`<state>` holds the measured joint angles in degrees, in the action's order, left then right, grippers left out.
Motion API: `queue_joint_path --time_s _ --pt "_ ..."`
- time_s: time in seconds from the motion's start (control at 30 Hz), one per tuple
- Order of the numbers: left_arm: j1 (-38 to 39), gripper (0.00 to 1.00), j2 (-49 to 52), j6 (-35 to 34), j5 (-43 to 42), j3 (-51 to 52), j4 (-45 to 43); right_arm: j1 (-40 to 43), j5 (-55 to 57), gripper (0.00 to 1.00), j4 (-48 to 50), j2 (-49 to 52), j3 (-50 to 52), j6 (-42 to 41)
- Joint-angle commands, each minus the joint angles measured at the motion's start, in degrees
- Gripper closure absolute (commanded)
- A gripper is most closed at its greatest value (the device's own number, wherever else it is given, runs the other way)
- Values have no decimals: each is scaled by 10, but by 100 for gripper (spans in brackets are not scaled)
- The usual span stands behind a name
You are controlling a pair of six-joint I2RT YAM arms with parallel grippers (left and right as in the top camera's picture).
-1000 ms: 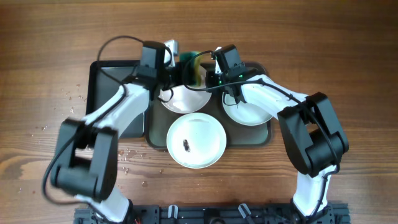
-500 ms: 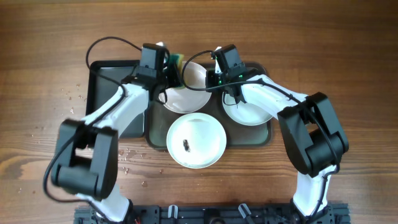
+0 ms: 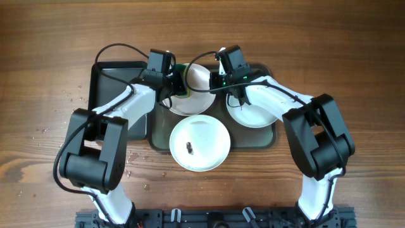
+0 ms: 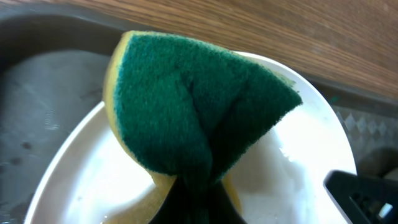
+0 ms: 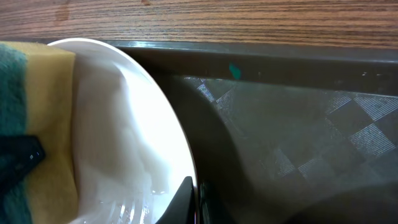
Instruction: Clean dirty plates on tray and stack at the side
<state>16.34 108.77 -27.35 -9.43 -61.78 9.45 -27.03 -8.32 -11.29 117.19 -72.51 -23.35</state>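
Observation:
Three white plates sit on or over the dark tray (image 3: 266,140). My right gripper (image 3: 215,83) is shut on the rim of the back-left plate (image 3: 196,101), tilting it up; the rim shows between the jaws in the right wrist view (image 5: 189,199). My left gripper (image 3: 177,79) is shut on a green and yellow sponge (image 4: 193,112), pressed against the inside of that plate (image 4: 311,168). The front plate (image 3: 200,143) has a dark smear near its centre. The right plate (image 3: 253,114) lies partly under my right arm.
A narrower black glossy tray (image 3: 107,82) lies to the left of the dark tray, under my left arm. Crumbs are scattered on the wooden table (image 3: 354,57) at the left front.
My left gripper with the sponge has moved down from the plate's back edge onto the inside of the tilted plate. The right gripper has stayed put.

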Motion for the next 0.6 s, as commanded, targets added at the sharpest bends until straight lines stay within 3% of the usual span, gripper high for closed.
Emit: queue_joint_path --time_s 0.0,0.33,0.57 --pt "25 95 15 -2 -49 0 4 -2 -3 96 6 10 -1 -6" --pt "67 96 15 -1 -49 0 -11 -2 -3 96 6 10 -1 -7" --pt "57 96 -2 -1 -49 -5 -34 -2 -3 96 5 10 -1 -6"
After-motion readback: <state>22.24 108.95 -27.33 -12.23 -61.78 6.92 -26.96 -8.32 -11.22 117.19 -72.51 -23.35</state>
